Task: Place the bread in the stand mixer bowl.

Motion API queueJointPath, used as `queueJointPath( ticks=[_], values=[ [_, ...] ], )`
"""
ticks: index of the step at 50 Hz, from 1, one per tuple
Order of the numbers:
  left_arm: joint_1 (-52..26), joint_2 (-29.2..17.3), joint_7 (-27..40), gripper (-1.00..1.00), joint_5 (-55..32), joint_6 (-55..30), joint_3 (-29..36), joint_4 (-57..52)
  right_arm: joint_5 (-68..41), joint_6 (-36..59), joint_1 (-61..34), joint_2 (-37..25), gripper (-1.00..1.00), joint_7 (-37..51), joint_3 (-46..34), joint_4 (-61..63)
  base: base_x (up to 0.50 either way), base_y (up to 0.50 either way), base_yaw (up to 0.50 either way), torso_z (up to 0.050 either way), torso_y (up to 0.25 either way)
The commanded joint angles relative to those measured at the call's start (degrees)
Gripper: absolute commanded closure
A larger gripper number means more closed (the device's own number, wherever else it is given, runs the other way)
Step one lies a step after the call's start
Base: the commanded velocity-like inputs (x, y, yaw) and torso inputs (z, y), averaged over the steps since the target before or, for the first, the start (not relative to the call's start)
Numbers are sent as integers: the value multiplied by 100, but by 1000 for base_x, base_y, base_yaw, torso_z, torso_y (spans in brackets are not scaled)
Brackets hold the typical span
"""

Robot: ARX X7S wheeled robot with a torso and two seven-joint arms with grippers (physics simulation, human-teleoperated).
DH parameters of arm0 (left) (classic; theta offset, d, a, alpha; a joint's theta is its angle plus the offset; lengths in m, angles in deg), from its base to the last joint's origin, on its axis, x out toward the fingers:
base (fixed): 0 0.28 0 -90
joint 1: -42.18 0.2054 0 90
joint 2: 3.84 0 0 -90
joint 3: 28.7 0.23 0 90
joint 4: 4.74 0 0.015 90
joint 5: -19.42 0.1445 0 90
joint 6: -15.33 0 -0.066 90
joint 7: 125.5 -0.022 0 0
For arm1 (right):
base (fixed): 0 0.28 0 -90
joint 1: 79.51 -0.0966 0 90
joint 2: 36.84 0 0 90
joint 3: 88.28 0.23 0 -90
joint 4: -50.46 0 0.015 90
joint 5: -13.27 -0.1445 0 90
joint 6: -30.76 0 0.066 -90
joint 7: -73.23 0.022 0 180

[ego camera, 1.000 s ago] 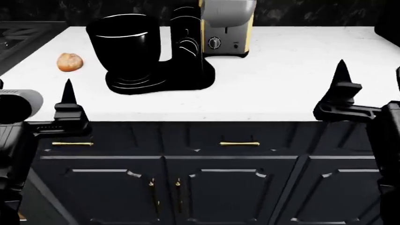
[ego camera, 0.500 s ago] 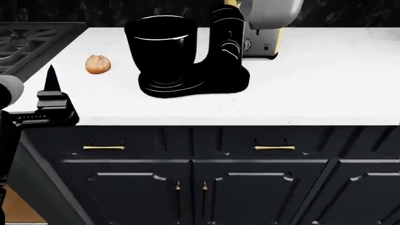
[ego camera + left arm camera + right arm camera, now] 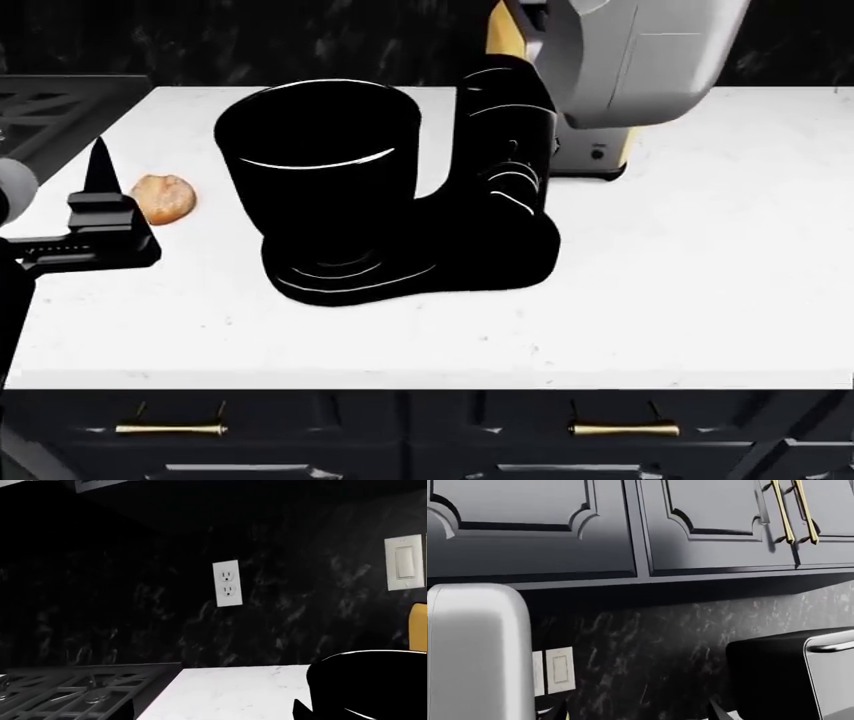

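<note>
white counter (image 3: 694,270), bread (image 3: 167,198), mixer (image 3: 441,230), toaster (image 3: 587,140)

- The head view has been brought closer to the surface (image 3: 694,280): less cabinet front is shown below its edge, with only the gold handles (image 3: 167,429) left at the frame's bottom.
- The mixer (image 3: 400,200) and its bowl (image 3: 318,150) are now seen larger and nearer the frame's centre.
- The bread (image 3: 167,198) is now seen just beside the left end effector (image 3: 100,215), where it was well apart from it before.
- The right end effector, visible one second ago, is no longer shown in the head view.
- The toaster (image 3: 641,60) is now cut off by the top edge.
</note>
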Motion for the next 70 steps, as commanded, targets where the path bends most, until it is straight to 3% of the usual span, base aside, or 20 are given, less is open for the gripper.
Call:
queueJointPath(
  ticks=[1, 16, 20, 24, 25, 27, 31, 34, 40, 51, 70],
  values=[
    [28, -70, 31, -100, 45, 158, 115, 115, -75, -55, 20, -34, -100, 10, 29, -5, 500, 0, 0, 0, 0],
    [176, -149, 15, -100, 82, 370, 139, 194, 9, 16, -16, 98, -100, -137, 237, 89, 67, 162, 0, 0, 1],
    [-65, -64, -206, -100, 512, 678, 531, 811, -108, -51, -19, 113, -100, -191, 306, 91, 0, 0, 0, 0, 0],
    [-423, -19, -995, -100, 1188, 1491, 1191, 1860, -79, -57, -37, 133, -100, -227, 299, 61, 0, 0, 0, 0, 0],
    [-578, 10, -1645, -100, 1451, 1937, 1635, 2493, -89, -46, -36, 163, -100, -258, 292, 92, 0, 0, 0, 0, 0],
    [-772, 68, -2115, -100, 1896, 2374, 2174, 3220, -67, -15, -22, 184, -100, -287, 291, 73, 0, 0, 0, 0, 0],
    [-1046, 295, -2424, -100, 2391, 3071, 2464, 4131, -84, -5, 8, 179, -100, -298, 334, 59, 0, 0, 0, 0, 0],
    [-1085, 357, -2972, -100, 2200, 3367, 2406, 4580, -15, 88, 17, 290, -100, -389, 367, 73, 0, 0, 0, 0, 0],
    [-967, 121, -2911, -100, 2598, 3246, 2797, 4691, 34, 135, 32, 368, -100, -443, 383, 102, 0, 0, 0, 0, 0],
    [-769, 61, -2766, -100, 2669, 3203, 2792, 4668, 59, 155, 51, 429, -100, -505, 395, 124, 0, 0, 0, 0, 0],
    [-316, 216, -2791, -100, 2871, 3633, 2820, 5252, 111, 244, 118, 615, -100, -668, 516, 132, 0, 0, 0, 0, 0]
  ],
)
